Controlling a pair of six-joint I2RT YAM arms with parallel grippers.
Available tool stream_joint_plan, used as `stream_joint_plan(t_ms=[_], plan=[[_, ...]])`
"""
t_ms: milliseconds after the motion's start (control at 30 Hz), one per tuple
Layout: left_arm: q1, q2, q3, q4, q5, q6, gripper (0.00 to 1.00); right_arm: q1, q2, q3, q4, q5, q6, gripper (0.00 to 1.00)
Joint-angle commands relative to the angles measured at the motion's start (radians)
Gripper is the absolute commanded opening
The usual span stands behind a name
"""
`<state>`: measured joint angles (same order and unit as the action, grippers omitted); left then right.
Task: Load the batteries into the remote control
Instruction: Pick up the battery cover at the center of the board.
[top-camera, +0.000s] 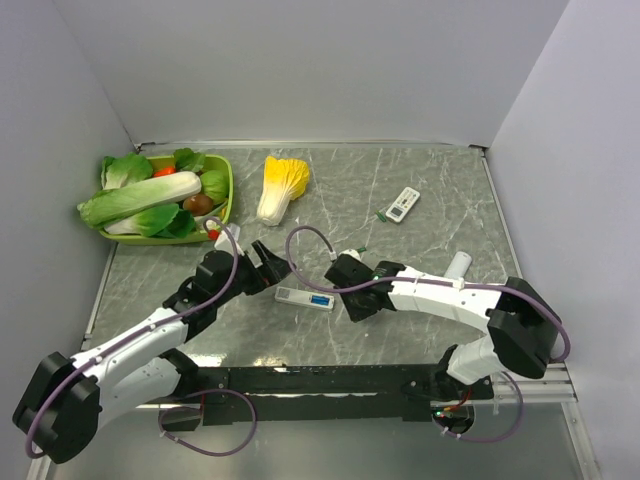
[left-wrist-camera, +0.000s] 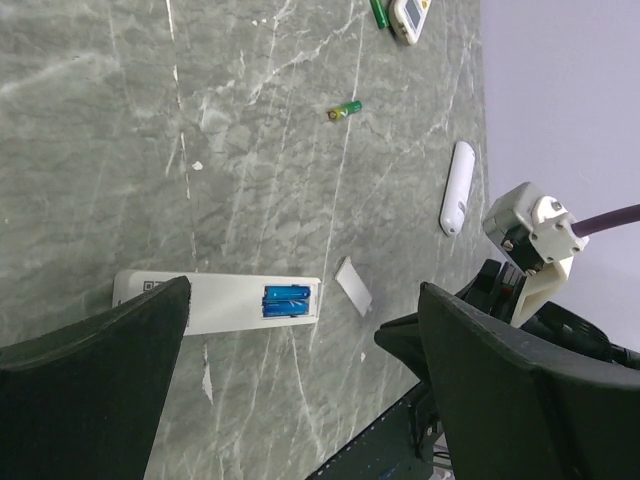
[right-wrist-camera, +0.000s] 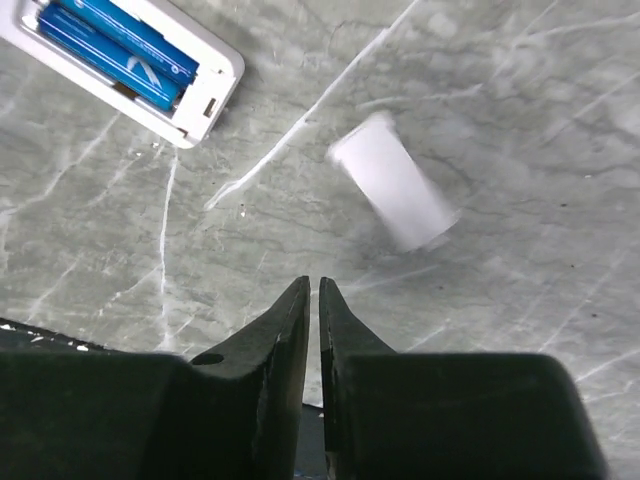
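Nearest the lens, in the right wrist view: right claw (right-wrist-camera: 311, 290), black fingers (right-wrist-camera: 280, 340) drawn almost together with only a thin slit between. Clamped on nothing, touching nothing, tips hanging over bare counter (right-wrist-camera: 520, 330). Just ahead of the tips and slightly right, a small white cover (right-wrist-camera: 395, 190), blurred, on the stone. Farther ahead and left, the open end of a white remote control (right-wrist-camera: 205, 95), compartment facing up, two blue batteries (right-wrist-camera: 120, 45) lying side by side inside and filling it.

In the left wrist view: left claw (left-wrist-camera: 305, 290) spread wide, gripping nothing. Below and between its tips, the same remote control lying lengthwise, blue pair seated at the end toward the right-hand finger. Contact between the other finger and the remote's far end: none. White cover just past the battery end, apart from it. Farther ahead, a loose green battery (left-wrist-camera: 345, 110) alone on the stone. Off to the right, a slim white oblong piece (left-wrist-camera: 457, 188). Farthest ahead, at the frame edge, a second remote (left-wrist-camera: 410, 15) with a second green battery (left-wrist-camera: 378, 12) beside it.

From above: well beyond the left claw, a green basket (top-camera: 230, 190) of leafy vegetables, and a yellow-white cabbage (top-camera: 282, 185) beside it on the counter.
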<state>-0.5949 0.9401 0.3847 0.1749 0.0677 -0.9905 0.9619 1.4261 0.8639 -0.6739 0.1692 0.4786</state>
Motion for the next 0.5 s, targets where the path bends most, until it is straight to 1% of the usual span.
stream_joint_plan(t_ms=[0, 33, 100, 133, 200, 233, 267, 333, 467], plan=[[0.003, 0.002, 0.017, 0.080, 0.037, -0.020, 0.99, -0.011, -0.033, 0.021, -0.027, 0.046, -0.020, 0.22], [0.003, 0.000, 0.017, 0.078, 0.034, -0.022, 0.99, -0.024, -0.038, 0.009, -0.027, 0.044, -0.018, 0.24], [0.004, -0.001, 0.019, 0.077, 0.030, -0.020, 0.99, -0.057, -0.055, -0.008, -0.018, 0.014, -0.032, 0.35], [0.004, -0.003, 0.019, 0.077, 0.030, -0.019, 0.99, -0.083, -0.061, -0.025, 0.002, 0.000, -0.046, 0.44], [0.004, -0.003, 0.019, 0.075, 0.029, -0.019, 0.99, -0.097, -0.072, -0.035, 0.019, -0.007, -0.092, 0.48], [0.004, -0.004, 0.019, 0.074, 0.026, -0.019, 0.99, -0.103, -0.072, -0.037, 0.026, -0.007, -0.103, 0.52], [0.003, -0.003, 0.020, 0.072, 0.026, -0.017, 0.99, -0.115, -0.064, -0.034, 0.030, -0.008, -0.110, 0.52], [0.003, -0.003, 0.022, 0.069, 0.024, -0.017, 0.99, -0.123, -0.047, -0.025, 0.046, -0.029, -0.130, 0.58], [0.003, -0.011, 0.022, 0.058, 0.017, -0.017, 0.99, -0.126, 0.057, 0.035, 0.056, -0.014, -0.149, 0.59]])
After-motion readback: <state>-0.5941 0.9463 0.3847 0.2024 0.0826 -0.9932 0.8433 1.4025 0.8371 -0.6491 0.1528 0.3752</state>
